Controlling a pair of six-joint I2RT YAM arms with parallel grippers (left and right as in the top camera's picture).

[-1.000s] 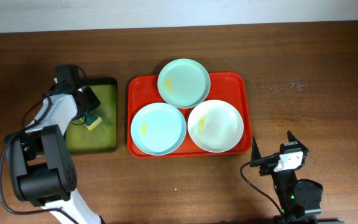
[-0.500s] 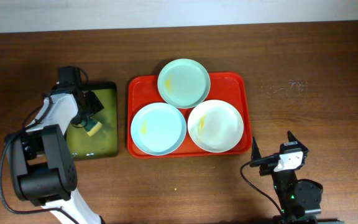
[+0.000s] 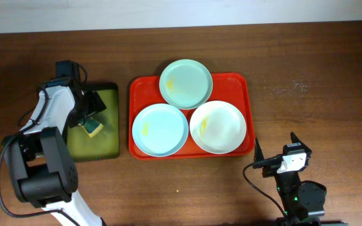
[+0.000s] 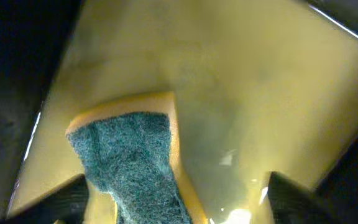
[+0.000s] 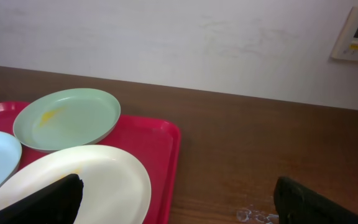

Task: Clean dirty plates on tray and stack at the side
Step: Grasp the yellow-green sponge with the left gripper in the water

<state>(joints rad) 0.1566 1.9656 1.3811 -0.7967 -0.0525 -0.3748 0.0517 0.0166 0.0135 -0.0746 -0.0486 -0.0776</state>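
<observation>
A yellow sponge (image 4: 132, 155) with a blue-green scouring face is seen inside a small black tray (image 3: 104, 139) with a yellow-green floor, at the left of a dark wooden counter (image 3: 307, 63). Pale scuff marks (image 3: 288, 88) show on the counter's right side. Behind runs a white wall (image 5: 166, 37), carrying a small control panel (image 5: 356, 32).

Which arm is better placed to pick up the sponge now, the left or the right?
Left. The left tool is open above the sponge in the black tray; the right tool is far off, past the red tray.
</observation>
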